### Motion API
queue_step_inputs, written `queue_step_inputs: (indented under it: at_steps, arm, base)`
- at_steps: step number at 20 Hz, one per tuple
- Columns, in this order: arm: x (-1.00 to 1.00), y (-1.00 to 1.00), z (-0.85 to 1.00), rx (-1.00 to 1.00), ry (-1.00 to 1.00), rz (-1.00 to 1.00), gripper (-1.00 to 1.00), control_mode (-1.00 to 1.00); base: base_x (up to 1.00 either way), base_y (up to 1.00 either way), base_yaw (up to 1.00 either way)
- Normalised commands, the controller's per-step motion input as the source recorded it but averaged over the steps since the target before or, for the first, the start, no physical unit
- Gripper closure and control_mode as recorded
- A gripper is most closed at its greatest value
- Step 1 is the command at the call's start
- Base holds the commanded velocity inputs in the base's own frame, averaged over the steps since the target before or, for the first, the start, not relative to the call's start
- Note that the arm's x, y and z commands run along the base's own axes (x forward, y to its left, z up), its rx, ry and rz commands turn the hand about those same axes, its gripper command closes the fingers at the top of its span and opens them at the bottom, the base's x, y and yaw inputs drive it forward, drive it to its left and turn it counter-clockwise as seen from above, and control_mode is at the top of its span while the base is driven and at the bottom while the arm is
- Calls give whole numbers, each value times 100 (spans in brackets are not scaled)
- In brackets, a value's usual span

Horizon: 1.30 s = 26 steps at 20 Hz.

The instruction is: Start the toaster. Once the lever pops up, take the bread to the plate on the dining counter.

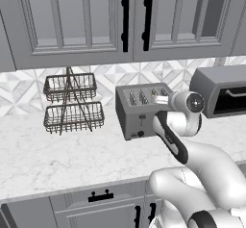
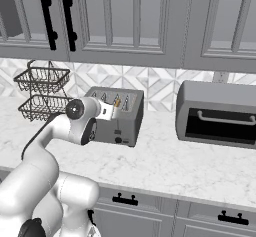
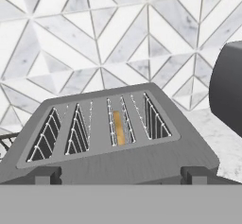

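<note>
Tool [image 3: 121,175] spread wide and empty, hovering just above the near top edge of the toaster [image 1: 139,110], which sits on the bench [image 1: 57,155] between the wire baskets [image 1: 73,102] on the left and the oven box [image 2: 217,112] on the right. I see the bread [image 3: 119,127] sunk in one slot, so I judge the lever comes first.
</note>
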Motion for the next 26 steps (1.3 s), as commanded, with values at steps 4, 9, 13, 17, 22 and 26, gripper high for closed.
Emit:
queue_step_inputs:
  at_steps: [4, 9, 13, 17, 22, 26]
  arm:
    - [0, 0, 0, 0, 0, 0, -100, -100]
    - [0, 0, 0, 0, 0, 0, -100, -100]
    - [0, 0, 0, 0, 0, 0, -100, -100]
    - [0, 0, 0, 0, 0, 0, -100, -100]
    - [0, 0, 0, 0, 0, 0, -100, -100]
    - [0, 0, 0, 0, 0, 0, -100, -100]
  base:
    - [0, 0, 0]
    - [0, 0, 0]
    - [0, 0, 0]
    - [0, 0, 0]
    - [0, 0, 0]
    - [0, 0, 0]
